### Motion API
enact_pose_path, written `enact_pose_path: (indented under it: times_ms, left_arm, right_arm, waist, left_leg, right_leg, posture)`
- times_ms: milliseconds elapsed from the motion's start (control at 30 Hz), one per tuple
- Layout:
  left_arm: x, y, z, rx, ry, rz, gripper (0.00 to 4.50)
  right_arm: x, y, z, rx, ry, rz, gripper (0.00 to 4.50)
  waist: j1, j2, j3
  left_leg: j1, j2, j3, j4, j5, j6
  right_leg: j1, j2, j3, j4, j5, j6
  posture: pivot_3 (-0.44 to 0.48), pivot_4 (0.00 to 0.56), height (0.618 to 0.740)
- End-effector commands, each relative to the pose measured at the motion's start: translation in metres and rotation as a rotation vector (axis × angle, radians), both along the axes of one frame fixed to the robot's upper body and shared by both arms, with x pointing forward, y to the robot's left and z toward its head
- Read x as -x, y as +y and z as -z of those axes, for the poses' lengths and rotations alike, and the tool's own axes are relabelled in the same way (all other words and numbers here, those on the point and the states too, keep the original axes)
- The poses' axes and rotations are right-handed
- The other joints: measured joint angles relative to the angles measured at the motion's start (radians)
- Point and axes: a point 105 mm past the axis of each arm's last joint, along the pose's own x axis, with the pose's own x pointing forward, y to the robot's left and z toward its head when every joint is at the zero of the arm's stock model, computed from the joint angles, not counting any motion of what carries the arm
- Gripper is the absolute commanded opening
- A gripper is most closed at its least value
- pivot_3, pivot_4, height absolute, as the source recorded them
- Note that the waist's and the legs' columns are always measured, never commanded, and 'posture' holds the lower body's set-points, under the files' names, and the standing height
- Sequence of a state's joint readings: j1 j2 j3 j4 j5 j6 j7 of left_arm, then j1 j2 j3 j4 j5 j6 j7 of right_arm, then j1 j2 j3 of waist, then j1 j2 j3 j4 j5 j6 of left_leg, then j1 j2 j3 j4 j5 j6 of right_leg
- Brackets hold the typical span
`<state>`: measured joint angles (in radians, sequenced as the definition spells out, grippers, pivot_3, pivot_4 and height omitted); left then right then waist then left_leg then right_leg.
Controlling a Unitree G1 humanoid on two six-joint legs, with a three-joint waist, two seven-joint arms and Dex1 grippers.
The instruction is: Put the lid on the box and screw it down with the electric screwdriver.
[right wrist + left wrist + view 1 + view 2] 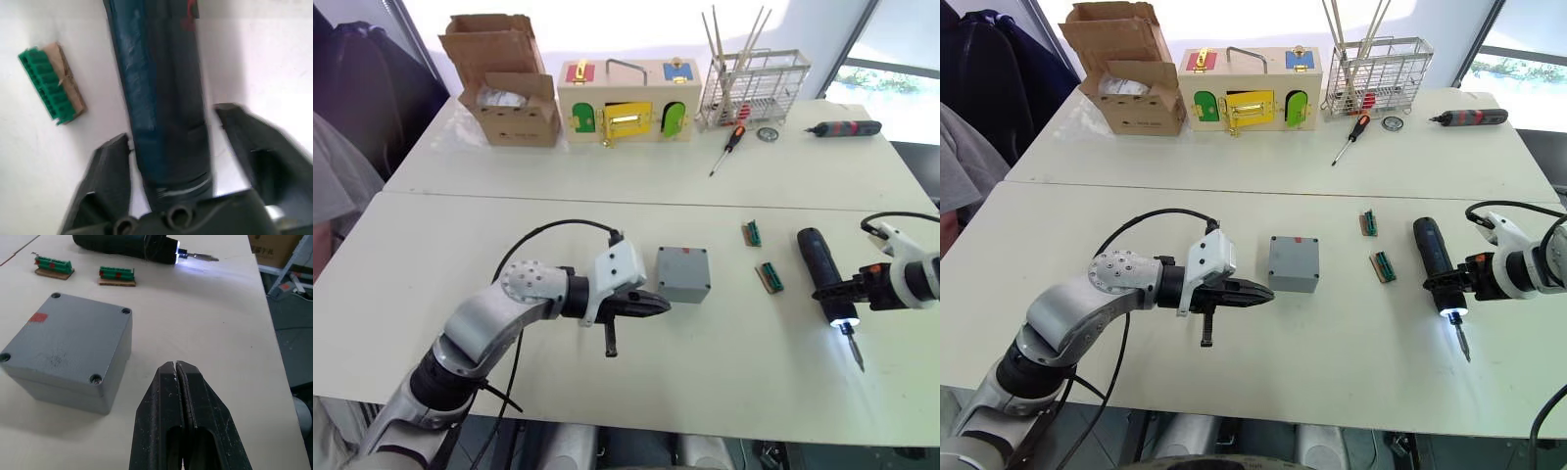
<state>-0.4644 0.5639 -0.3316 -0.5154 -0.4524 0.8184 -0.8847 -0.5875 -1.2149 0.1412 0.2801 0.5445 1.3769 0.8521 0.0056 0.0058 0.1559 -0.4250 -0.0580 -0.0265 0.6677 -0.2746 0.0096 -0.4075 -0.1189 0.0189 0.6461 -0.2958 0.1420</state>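
Grey box (pixel 683 273), one; left tool (pixel 655 306) clenched empty, right tool (pixel 171 161) released around one electric screwdriver (pixel 825 271).

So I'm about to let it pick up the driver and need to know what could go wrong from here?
The right tool straddles the electric screwdriver near its lit bit end, fingers apart; gripped there, the long body may tip. The green connector strips lie close beside it and could be swept. The lid looks screwed on the box, so a nudge from the shut left tool could shift both.
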Motion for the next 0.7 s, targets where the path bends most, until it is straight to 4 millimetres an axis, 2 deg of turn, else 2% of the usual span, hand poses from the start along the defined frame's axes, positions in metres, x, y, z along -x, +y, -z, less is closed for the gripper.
enact_pose_path:
  times_ms: [33, 200, 267, 333, 367, 433, 533, 600, 700]
  left_arm:
    - [-0.020, 0.015, -0.008, -0.010, -0.071, -0.076, 0.00]
    - [-0.043, 0.036, -0.006, -0.072, -0.118, -0.150, 0.00]
    - [-0.053, 0.047, 0.000, -0.128, -0.141, -0.191, 0.00]
    - [-0.058, 0.051, 0.005, -0.151, -0.142, -0.205, 0.00]
    - [-0.059, 0.051, 0.007, -0.152, -0.139, -0.205, 0.00]
    - [-0.061, 0.046, 0.018, -0.134, -0.095, -0.199, 0.00]
    - [-0.064, 0.035, 0.027, -0.107, -0.064, -0.186, 0.00]
    - [-0.067, 0.025, 0.030, -0.091, -0.057, -0.175, 0.00]
    - [-0.068, 0.013, 0.033, -0.091, -0.065, -0.147, 0.00]
  right_arm:
    - [-0.006, -0.002, -0.009, 0.027, -0.037, -0.003, 4.45]
    - [-0.017, -0.004, -0.015, 0.116, -0.106, -0.033, 4.48]
    - [-0.035, 0.006, -0.043, 0.124, -0.256, -0.085, 4.48]
    - [-0.048, 0.025, -0.072, 0.031, -0.397, -0.115, 4.48]
    - [-0.051, 0.030, -0.078, 0.000, -0.427, -0.118, 4.48]
    - [-0.048, 0.051, -0.086, 0.010, -0.491, -0.249, 4.48]
    - [-0.028, 0.094, -0.080, -0.032, -0.512, -0.491, 4.48]
    - [-0.002, 0.122, -0.055, -0.035, -0.437, -0.668, 4.48]
    - [0.023, 0.143, -0.026, -0.027, -0.385, -0.806, 4.48]
  waist:
    - [0.003, 0.000, 0.000]
    - [0.005, 0.000, 0.000]
    - [0.004, 0.000, 0.000]
    - [-0.004, 0.001, 0.000]
    - [-0.004, 0.001, 0.000]
    - [0.000, 0.000, 0.000]
    - [0.012, -0.001, 0.000]
    - [0.018, -0.002, 0.000]
    - [0.020, -0.003, 0.000]
  left_leg:
    - [0.000, 0.000, 0.000, 0.000, 0.000, 0.000]
    - [0.000, 0.000, 0.000, 0.000, 0.000, 0.000]
    - [0.000, 0.000, 0.000, 0.000, 0.000, 0.000]
    - [0.000, 0.000, 0.001, 0.000, 0.000, -0.001]
    - [0.000, 0.000, 0.001, 0.000, 0.001, -0.001]
    - [0.000, 0.000, 0.000, -0.001, 0.001, -0.001]
    - [-0.001, 0.000, -0.003, -0.001, 0.001, -0.001]
    - [-0.002, -0.001, -0.004, 0.000, 0.001, -0.001]
    - [-0.002, -0.001, -0.003, 0.002, 0.000, 0.000]
  right_leg:
    - [0.000, 0.000, 0.000, 0.000, 0.000, 0.000]
    - [0.000, 0.000, 0.000, 0.000, 0.000, 0.000]
    - [0.000, 0.000, 0.000, 0.000, 0.000, 0.000]
    - [-0.001, 0.000, 0.000, 0.001, 0.000, 0.000]
    - [-0.001, 0.000, 0.000, 0.001, 0.000, 0.000]
    - [-0.002, 0.000, -0.001, 0.002, 0.000, 0.000]
    - [-0.001, 0.000, -0.003, 0.002, 0.000, 0.000]
    - [0.000, 0.000, -0.004, 0.001, 0.000, 0.000]
    - [0.001, 0.000, -0.003, 0.002, 0.000, 0.000]
  posture:
    - [0.000, 0.150, 0.739]
    - [0.000, 0.150, 0.739]
    - [0.000, 0.150, 0.739]
    - [0.000, 0.150, 0.739]
    - [0.000, 0.150, 0.739]
    - [0.000, 0.150, 0.739]
    - [0.000, 0.150, 0.739]
    - [0.000, 0.150, 0.739]
    - [0.000, 0.150, 0.739]
